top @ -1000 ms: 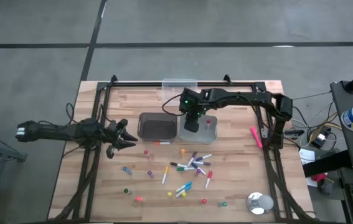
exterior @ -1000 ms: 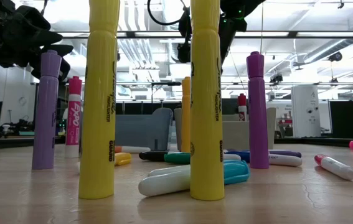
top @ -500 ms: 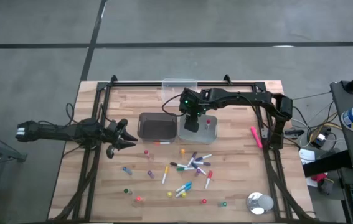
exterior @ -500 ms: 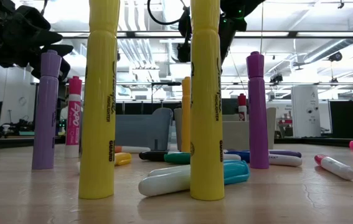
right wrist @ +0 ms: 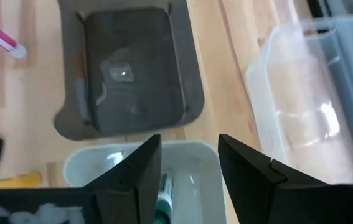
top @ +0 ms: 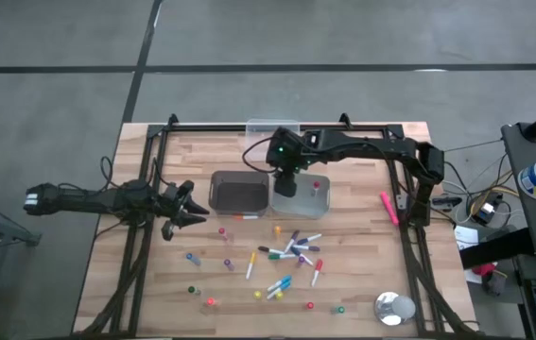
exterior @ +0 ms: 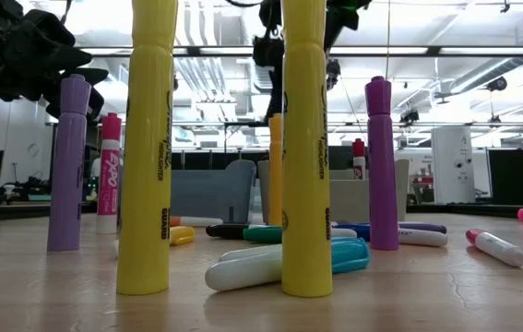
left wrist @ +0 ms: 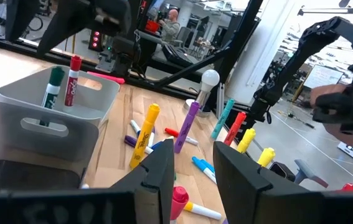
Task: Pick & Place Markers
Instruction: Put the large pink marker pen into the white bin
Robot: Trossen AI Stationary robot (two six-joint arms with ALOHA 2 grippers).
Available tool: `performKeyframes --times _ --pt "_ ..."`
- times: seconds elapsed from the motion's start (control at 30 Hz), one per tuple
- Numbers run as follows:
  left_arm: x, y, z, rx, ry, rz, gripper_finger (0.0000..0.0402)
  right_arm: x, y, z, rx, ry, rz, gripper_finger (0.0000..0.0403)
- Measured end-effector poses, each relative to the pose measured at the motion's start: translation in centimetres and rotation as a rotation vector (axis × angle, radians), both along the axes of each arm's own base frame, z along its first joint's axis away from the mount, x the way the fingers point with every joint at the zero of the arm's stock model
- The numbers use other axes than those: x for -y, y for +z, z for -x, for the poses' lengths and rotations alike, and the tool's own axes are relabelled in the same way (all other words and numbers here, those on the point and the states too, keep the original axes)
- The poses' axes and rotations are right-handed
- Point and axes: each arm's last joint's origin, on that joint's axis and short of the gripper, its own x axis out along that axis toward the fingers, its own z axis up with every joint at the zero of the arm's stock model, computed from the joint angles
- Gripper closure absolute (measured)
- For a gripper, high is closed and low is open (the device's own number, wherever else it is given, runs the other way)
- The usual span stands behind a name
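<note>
Right gripper (right wrist: 185,171) above the pale bin (top: 302,195), fingers apart with nothing between them, pointing down over the bin's back edge; dark bin (right wrist: 136,68) just beyond on the wood, clear tub (right wrist: 301,99) off to one side; inside the pale bin a green-capped marker (left wrist: 54,86) and a red-capped one (left wrist: 73,79) standing upright, side by side.

Left gripper (left wrist: 193,167) at the left edge of the table (top: 362,283), level with the dark bin and clear of it; fingers parted, holding nothing, aimed across toward the scatter.

Markers (top: 286,255) spread over the front half of the table, well apart from both grippers; some lying flat in a loose cluster, others upright, among them two tall yellow ones (exterior: 306,148) close to the low camera and two purple ones either side; small dots of colour near the front edge, possibly loose caps, too small to be sure; one pink marker (top: 388,207) lying alone by the right arm's base; white bulb-shaped object on a round silver base at the front right corner.
</note>
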Motion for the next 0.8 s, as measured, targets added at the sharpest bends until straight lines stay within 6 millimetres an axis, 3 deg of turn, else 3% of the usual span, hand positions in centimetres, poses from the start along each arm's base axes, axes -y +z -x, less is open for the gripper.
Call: performKeyframes --times 0.2,0.57,0.7,0.8 --pt "0.0 0.0 0.0 0.000 0.000 0.000 0.0297 -1.0 1.2 -0.4 0.025 0.037 0.012 0.0245" --pt "0.0 -0.6 0.0 -0.016 0.002 0.003 0.0297 -2.4 1.5 -0.2 -0.003 0.087 0.013 0.0245" --pt "-0.2 -0.6 0.0 -0.029 0.069 0.055 0.0297 -4.6 2.3 0.0 0.022 0.138 -0.024 0.0245" --pt "-0.2 -0.4 -0.1 -0.011 0.083 0.044 0.0297 -7.4 2.3 -0.2 0.023 0.198 -0.051 0.0245"
